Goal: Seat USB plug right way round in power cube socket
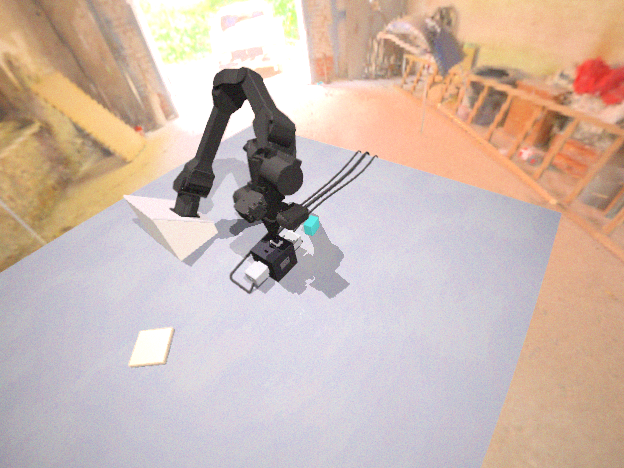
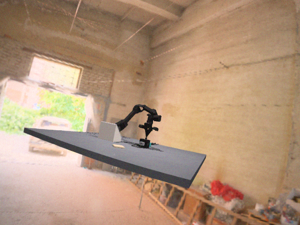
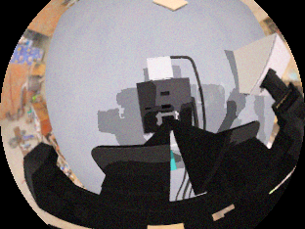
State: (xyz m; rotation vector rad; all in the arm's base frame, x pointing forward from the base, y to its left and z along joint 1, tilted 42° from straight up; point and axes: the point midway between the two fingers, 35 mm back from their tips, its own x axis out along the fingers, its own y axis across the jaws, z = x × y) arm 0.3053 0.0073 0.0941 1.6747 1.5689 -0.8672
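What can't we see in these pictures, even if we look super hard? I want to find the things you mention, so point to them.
- Wrist view: most of the USB plug, hidden by the tool's (image 1: pixel 273 237) (image 2: pixel 146 138) (image 3: pixel 171 126) dark fingertips.
- Top view: how deep the plug sits in the power cube (image 1: pixel 282 261) (image 2: pixel 145 143) (image 3: pixel 163 93); the tool and shadow cover it.
- Exterior view: which way round the plug is; everything there is too small.
- Wrist view: most of the teal block (image 1: pixel 311 225) (image 2: pixel 150 144) (image 3: pixel 173 160), behind the fingers.
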